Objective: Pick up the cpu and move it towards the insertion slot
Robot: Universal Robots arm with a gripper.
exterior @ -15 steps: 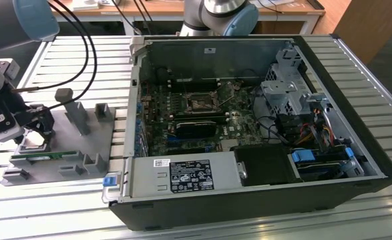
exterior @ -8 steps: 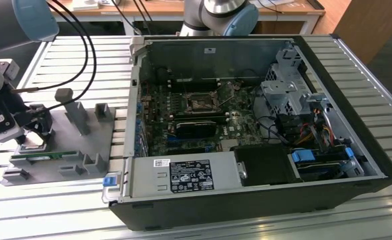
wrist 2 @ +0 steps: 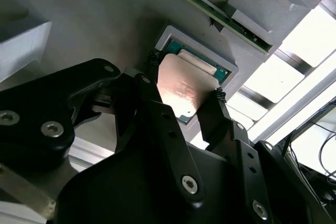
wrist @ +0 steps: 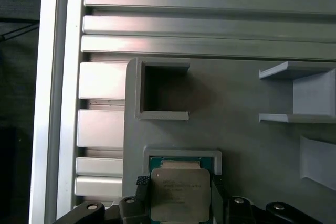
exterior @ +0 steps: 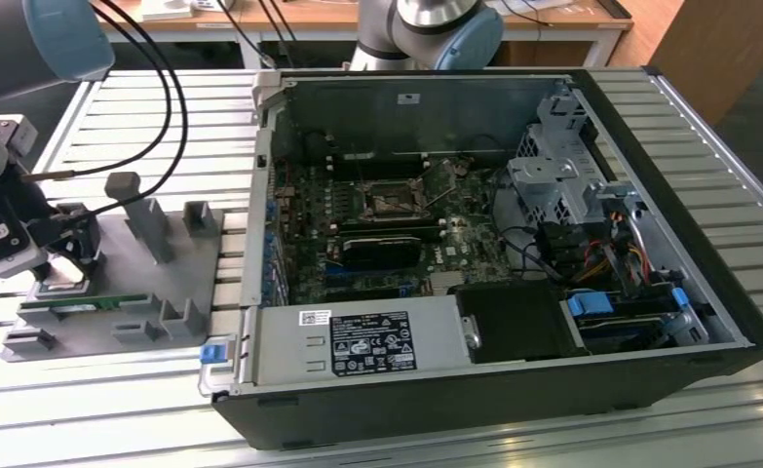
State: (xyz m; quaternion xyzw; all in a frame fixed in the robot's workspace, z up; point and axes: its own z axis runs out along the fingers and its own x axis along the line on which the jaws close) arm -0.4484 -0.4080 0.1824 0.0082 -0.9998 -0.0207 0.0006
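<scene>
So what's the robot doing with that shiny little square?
The robot arm's gripper is closed on the cpu, pinching two opposite edges. The cpu sits in its pocket on the grey holder tray, beside the open computer case. The insertion slot is on the board inside the case, well apart from the cpu, which has not been carried toward it yet.

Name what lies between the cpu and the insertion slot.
In the exterior view, from cpu to slot: the grey holder's upright posts, the case's side wall, then a strip of motherboard.
</scene>
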